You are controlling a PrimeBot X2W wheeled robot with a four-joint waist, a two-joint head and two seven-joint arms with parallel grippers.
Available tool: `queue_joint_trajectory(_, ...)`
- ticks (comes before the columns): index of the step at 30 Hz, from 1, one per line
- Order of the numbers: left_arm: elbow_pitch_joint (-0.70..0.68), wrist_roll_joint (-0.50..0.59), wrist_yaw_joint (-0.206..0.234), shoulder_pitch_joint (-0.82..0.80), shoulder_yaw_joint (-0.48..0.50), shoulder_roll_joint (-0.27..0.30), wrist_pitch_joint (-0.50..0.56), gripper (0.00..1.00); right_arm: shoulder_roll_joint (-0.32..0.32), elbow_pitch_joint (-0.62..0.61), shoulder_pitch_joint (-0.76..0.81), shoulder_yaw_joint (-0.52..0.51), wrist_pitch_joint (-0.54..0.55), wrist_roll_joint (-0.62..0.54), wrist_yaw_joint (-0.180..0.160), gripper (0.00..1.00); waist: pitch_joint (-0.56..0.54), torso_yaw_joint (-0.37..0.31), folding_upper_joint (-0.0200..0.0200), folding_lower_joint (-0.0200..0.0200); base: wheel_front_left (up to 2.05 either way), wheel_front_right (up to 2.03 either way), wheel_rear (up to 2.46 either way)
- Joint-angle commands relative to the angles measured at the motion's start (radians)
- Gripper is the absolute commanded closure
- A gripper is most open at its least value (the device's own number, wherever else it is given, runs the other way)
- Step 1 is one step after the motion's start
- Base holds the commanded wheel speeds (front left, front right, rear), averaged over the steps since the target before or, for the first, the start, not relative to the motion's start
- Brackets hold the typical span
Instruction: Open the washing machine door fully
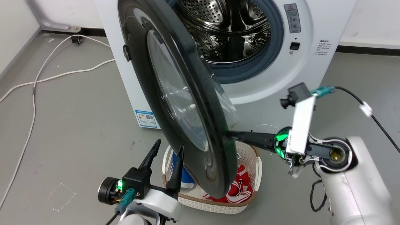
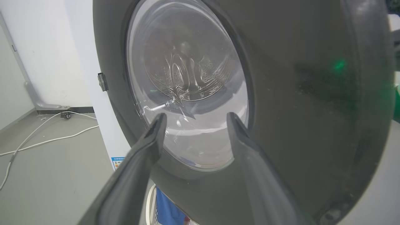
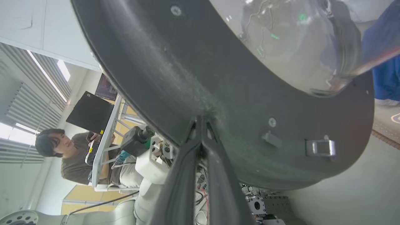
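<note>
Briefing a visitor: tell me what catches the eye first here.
The washing machine door, black with a bulging glass window, stands swung out across the head view's middle. The right end effector, shut, touches its tips against the door's inner rim; behind gapes the steel drum, below sits a basket.

Grey floor (image 1: 78,125) lies before me, white cables (image 1: 33,97) trailing to the white wall (image 1: 12,25). My right wrist view catches bright blinds (image 3: 22,106) and a desk (image 3: 105,136).

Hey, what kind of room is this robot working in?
Probably a lab or office test space: the washing machine stands on bare grey floor beside loose white cables, and a person sits at a desk.
</note>
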Motion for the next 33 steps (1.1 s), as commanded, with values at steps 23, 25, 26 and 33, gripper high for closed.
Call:
queue_joint_trajectory(23,0.017,0.009,0.025,0.068,0.094,0.033,-0.003,0.00,-0.052,-0.322,0.507,-0.109,-1.021,-0.435,-0.001,0.00,-0.050,-0.139,0.0000,0.0001,0.00,0.00,0.00)
queue_joint_trajectory(25,0.014,0.007,0.027,0.069,0.102,0.036,-0.002,0.00,-0.066,-0.335,0.524,-0.131,-1.067,-0.529,-0.001,0.00,-0.051,-0.147,0.0000,0.0001,0.00,0.00,0.00)
queue_joint_trajectory(26,0.012,0.007,0.028,0.070,0.106,0.037,-0.003,0.00,-0.070,-0.341,0.531,-0.142,-1.088,-0.586,-0.001,0.00,-0.051,-0.151,0.0000,0.0001,0.00,0.00,0.00)
queue_joint_trajectory(33,0.008,0.015,0.035,0.078,0.118,0.042,-0.003,0.00,-0.064,-0.385,0.556,-0.211,-1.165,-0.995,-0.001,0.00,-0.052,-0.162,0.0000,0.0001,0.00,0.00,0.00)
